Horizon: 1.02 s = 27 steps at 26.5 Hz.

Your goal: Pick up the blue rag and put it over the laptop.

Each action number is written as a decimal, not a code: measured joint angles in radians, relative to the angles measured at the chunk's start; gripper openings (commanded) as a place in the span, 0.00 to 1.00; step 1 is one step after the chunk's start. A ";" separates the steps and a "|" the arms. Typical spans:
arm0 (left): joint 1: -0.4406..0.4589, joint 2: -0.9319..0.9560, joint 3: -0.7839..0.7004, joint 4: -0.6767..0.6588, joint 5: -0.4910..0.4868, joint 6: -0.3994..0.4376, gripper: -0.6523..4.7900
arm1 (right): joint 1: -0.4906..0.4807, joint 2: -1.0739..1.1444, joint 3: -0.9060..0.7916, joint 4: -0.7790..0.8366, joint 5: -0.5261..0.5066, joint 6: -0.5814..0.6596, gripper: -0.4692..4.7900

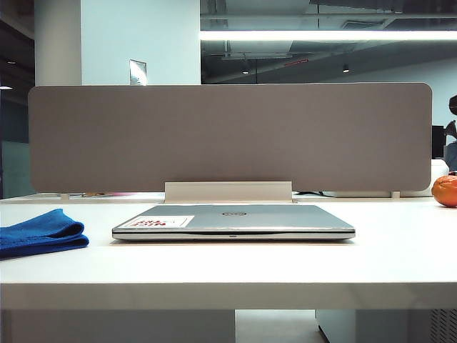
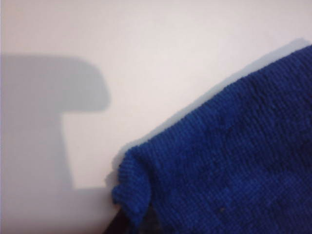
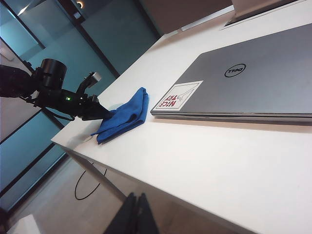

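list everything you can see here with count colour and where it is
blue rag: one, royal blue, folded, far left of the table, apart from the laptop
laptop: one, silver-grey, lid closed, flat at table centre
sticker: one, white with red print, on the lid's near left corner
table: one, white
divider panel: one, grey, upright behind the laptop
orange round object: one, far right, cut off by the frame
left hand: one, black, shut on the rag's edge
right hand: one, dark, off the table's near edge, fingers together, holding nothing
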 measured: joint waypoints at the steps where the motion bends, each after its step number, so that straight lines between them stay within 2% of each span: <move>1: 0.000 0.001 0.000 0.000 0.002 0.000 0.11 | 0.000 0.000 0.000 0.000 0.000 0.000 0.08; 6: 0.000 0.001 0.000 0.000 0.035 0.000 0.11 | 0.000 0.000 0.000 0.000 0.000 0.000 0.08; 9: -0.006 -0.001 -0.001 0.001 0.107 -0.015 0.11 | 0.000 0.000 0.000 0.000 0.000 0.000 0.08; 11: -0.017 -0.011 -0.003 0.022 0.193 -0.058 0.11 | 0.000 0.000 0.000 0.000 0.000 0.000 0.08; 12: -0.025 -0.024 -0.003 0.064 0.261 -0.106 0.11 | 0.000 0.000 0.000 0.000 0.000 0.000 0.08; 14: -0.043 -0.047 -0.003 0.120 0.302 -0.164 0.11 | 0.000 0.000 0.000 0.000 0.000 0.000 0.08; 16: -0.071 -0.078 -0.003 0.179 0.317 -0.207 0.11 | 0.000 0.000 0.000 0.000 0.000 0.000 0.08; 19: -0.121 -0.116 -0.003 0.247 0.320 -0.226 0.11 | 0.000 0.000 0.000 0.000 0.000 0.000 0.08; 21: -0.179 -0.157 -0.003 0.324 0.324 -0.237 0.11 | 0.000 0.000 0.000 0.000 0.000 0.000 0.08; 23: -0.249 -0.182 0.002 0.437 0.324 -0.295 0.11 | 0.000 0.000 0.000 0.000 0.000 0.000 0.08; 27: -0.334 -0.175 0.049 0.451 0.315 -0.333 0.11 | 0.000 0.000 0.000 0.000 0.000 0.000 0.08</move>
